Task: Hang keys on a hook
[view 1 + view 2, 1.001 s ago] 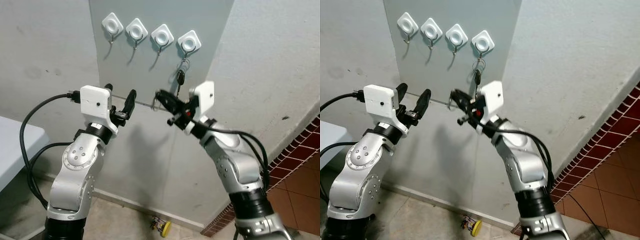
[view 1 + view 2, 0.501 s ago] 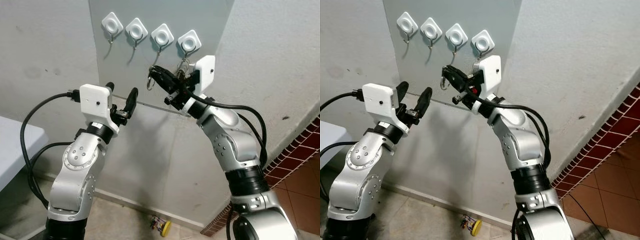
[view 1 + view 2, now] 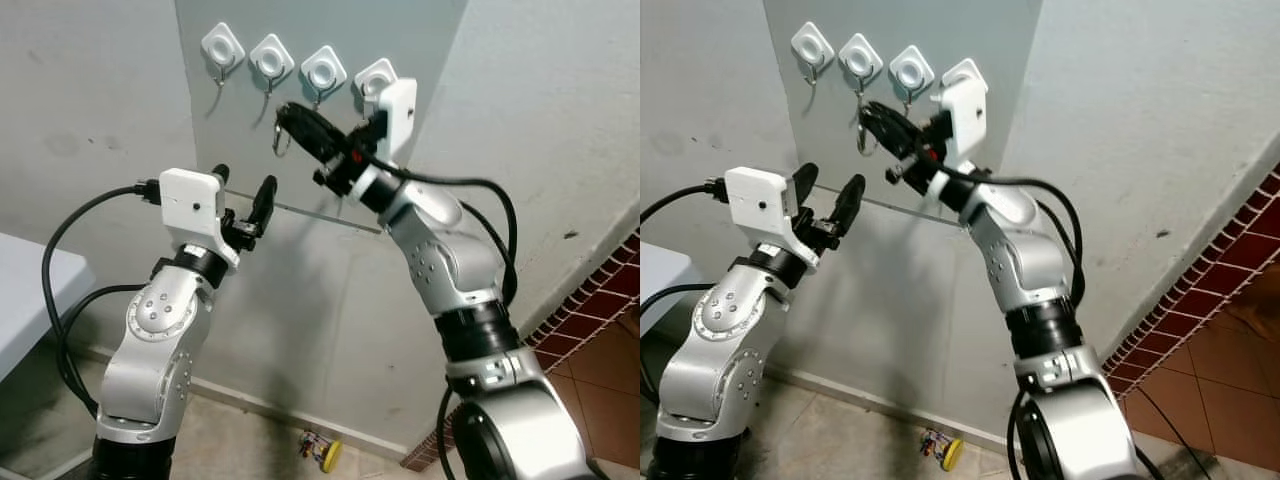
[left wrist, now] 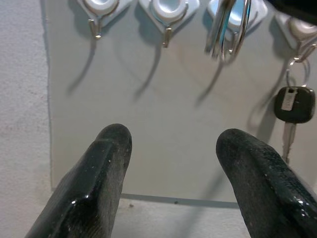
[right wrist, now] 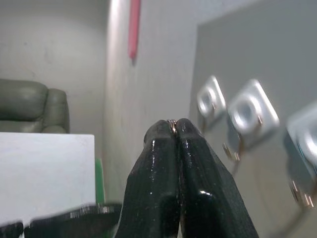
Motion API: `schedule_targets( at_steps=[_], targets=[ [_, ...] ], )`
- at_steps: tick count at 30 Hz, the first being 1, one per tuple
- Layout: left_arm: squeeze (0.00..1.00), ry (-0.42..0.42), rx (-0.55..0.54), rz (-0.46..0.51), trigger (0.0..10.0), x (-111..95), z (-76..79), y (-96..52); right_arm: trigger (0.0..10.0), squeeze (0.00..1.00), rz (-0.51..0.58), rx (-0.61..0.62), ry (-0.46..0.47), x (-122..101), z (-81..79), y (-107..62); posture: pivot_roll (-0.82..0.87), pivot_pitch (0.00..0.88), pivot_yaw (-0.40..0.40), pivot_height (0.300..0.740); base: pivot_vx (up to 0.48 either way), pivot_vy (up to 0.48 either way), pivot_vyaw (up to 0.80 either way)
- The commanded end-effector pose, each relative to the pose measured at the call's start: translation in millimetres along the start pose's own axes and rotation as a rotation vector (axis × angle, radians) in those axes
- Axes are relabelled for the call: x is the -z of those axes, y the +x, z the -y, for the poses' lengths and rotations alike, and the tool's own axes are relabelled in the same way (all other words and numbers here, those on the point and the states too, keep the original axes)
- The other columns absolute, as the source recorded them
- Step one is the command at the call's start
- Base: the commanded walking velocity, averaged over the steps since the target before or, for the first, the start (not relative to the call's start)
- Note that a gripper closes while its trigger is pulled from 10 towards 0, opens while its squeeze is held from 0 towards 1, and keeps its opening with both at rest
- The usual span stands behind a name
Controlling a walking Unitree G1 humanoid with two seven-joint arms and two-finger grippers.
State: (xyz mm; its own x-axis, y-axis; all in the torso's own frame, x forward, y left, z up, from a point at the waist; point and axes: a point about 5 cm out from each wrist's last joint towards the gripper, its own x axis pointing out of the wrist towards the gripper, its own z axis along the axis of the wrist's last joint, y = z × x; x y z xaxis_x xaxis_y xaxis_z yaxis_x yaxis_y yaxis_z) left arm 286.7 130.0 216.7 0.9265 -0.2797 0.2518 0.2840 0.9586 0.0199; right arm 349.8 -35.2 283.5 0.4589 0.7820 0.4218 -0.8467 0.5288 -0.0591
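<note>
Right gripper [image 3: 290,122]: raised to the hook row, jaws pinched together on a key ring [image 3: 283,140].
Key ring: dangles below the fingertips, long axis vertical, just in front of the third hook [image 3: 322,71].
Left gripper [image 3: 243,203]: lower, jaws apart, holding nothing.
Progress: not yet hung; ring must be slipped over a hook, then released.
Fourth hook: already carries a black key [image 4: 294,105].

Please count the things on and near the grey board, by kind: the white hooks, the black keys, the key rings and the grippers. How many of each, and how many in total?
White hooks: 4
Black key hanging on a hook: 1
Key ring held by the right gripper: 1
Grippers, right and left gripper: 2
Total: 8
</note>
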Motion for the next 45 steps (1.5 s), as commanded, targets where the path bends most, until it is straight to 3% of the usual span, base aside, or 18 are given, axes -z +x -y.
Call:
schedule_targets(
  at_steps=[1, 17, 32, 36, 45],
  targets=[
    [0.00, -0.004, 0.014, 0.010, 10.0, -4, 2.6, -1.1, 10.0, 0.00, 0.024, 0.004, -0.004, -7, 5.1, 1.9, 0.01, 0.000, -0.117, 0.740, 0.000, 0.000, 0.00],
    [0.00, -0.016, 0.008, 0.013, 10.0, -5, 2.8, -2.0, 10.0, 0.00, 0.051, 0.079, -0.044, -14, 21.7, 9.1, 0.01, 0.000, -0.120, 0.740, 0.000, 0.000, 0.00],
    [0.00, -0.023, 0.009, 0.011, 10.0, -5, 1.9, -1.7, 10.0, 0.00, 0.034, 0.161, -0.065, -13, 36.8, 4.5, 0.01, 0.000, -0.113, 0.740, 0.000, 0.000, 0.00],
    [0.00, -0.027, 0.007, 0.008, 10.0, -5, 1.4, -2.5, 10.0, 0.00, 0.059, 0.247, -0.083, -20, 49.2, -2.6, 0.01, 0.000, -0.110, 0.740, 0.000, 0.000, 0.00],
    [0.00, -0.034, 0.007, 0.008, 10.0, -5, 1.4, -1.9, 10.0, 0.00, 0.068, 0.254, -0.071, -17, 50.6, -10.9, 0.00, 0.000, -0.106, 0.740, 0.000, 0.000, 0.00]
  ],
)
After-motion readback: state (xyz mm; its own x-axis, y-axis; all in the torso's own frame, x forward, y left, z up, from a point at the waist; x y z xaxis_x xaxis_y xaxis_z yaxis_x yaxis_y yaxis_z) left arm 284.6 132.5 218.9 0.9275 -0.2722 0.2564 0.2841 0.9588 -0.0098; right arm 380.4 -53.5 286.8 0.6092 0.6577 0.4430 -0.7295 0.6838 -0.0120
